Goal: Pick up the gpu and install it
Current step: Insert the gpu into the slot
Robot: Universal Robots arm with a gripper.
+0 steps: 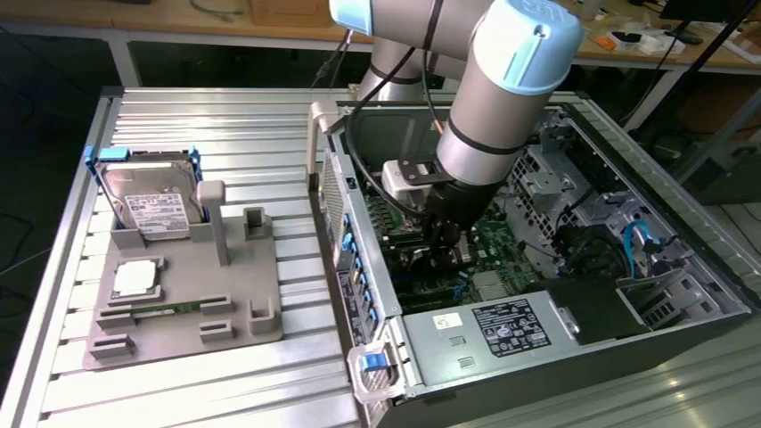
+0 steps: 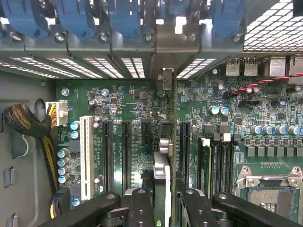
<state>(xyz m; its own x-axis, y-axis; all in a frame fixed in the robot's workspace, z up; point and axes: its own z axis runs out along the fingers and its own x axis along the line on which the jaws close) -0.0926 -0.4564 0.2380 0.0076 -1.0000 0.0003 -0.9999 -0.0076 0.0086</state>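
My gripper [image 1: 444,254] is down inside the open computer case [image 1: 666,267], over the green motherboard [image 1: 487,241]. In the wrist view its black fingers [image 2: 142,205] are shut on the gpu [image 2: 173,123]. The card is seen edge-on as a thin board running up the middle of the motherboard [image 2: 128,101]. It stands upright among the dark expansion slots [image 2: 126,146], and its metal bracket end [image 2: 165,78] reaches the rear slot openings. Whether its edge sits in a slot I cannot tell.
Outside the case, a grey fixture [image 1: 244,308] on the slatted table holds a silver hard drive [image 1: 149,201], a processor chip [image 1: 134,278] and a narrow green memory stick [image 1: 167,309]. Inside are a white slot [image 2: 86,156], a braided cable bundle [image 2: 28,127], the processor socket [image 2: 270,189] and the power supply [image 1: 500,330].
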